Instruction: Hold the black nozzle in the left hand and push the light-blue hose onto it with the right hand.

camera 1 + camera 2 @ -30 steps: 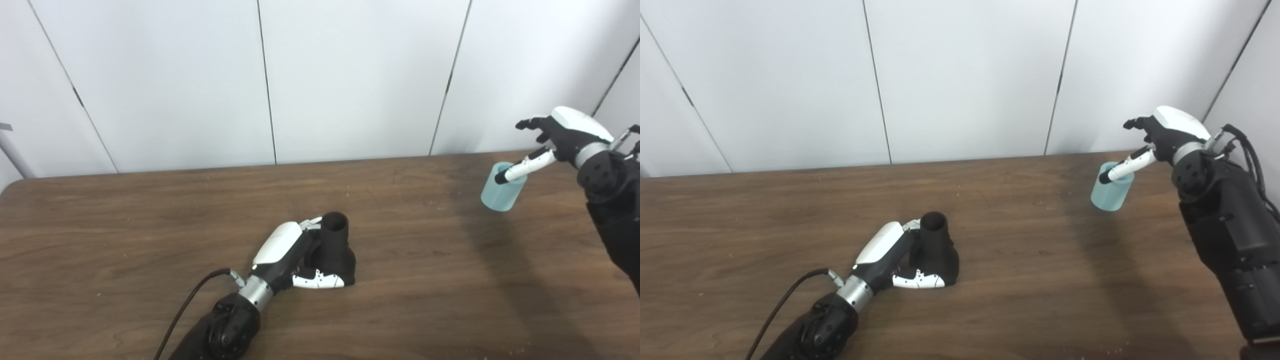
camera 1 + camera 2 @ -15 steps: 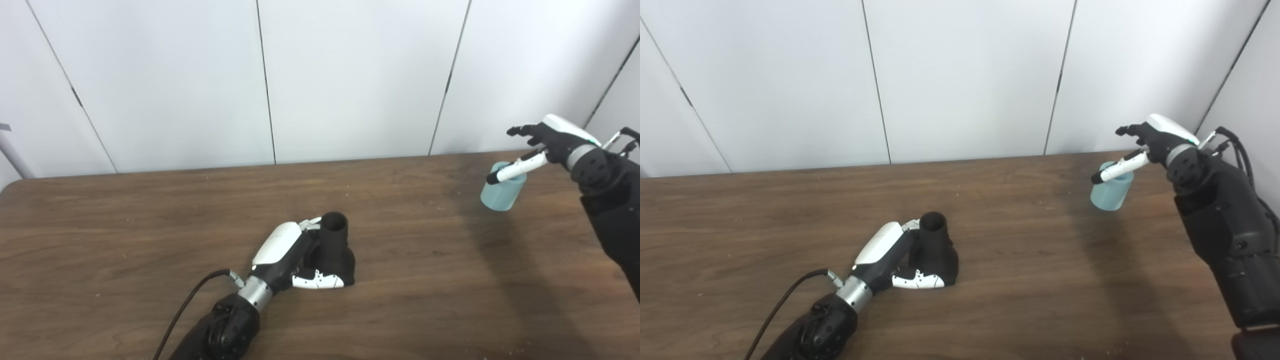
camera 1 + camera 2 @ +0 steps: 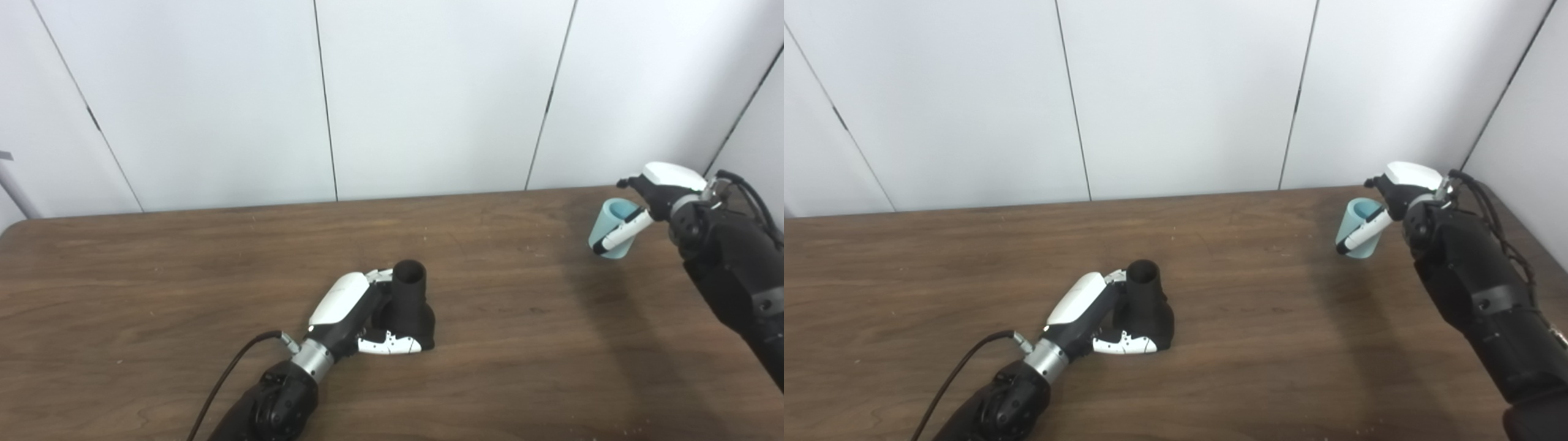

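Now right hand (image 3: 650, 191) has closed on hose (image 3: 610, 229), tilting it; grasp made. Left hand (image 3: 358, 318) keeps clamping nozzle (image 3: 409, 298) on desk (image 3: 153, 275).

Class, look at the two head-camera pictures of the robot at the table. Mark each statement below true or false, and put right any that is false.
1. The left hand is wrapped around the black nozzle, which stands on the table. True.
2. The light-blue hose is already pushed onto the nozzle. False: hose and nozzle are far apart, the hose near the table's far right.
3. The nozzle's round opening faces upward. True.
4. The right hand hangs open, away from the hose. False: its fingers and thumb close around the hose.
5. The hose piece stands perfectly upright. False: it is tilted, its open end leaning toward the right hand.
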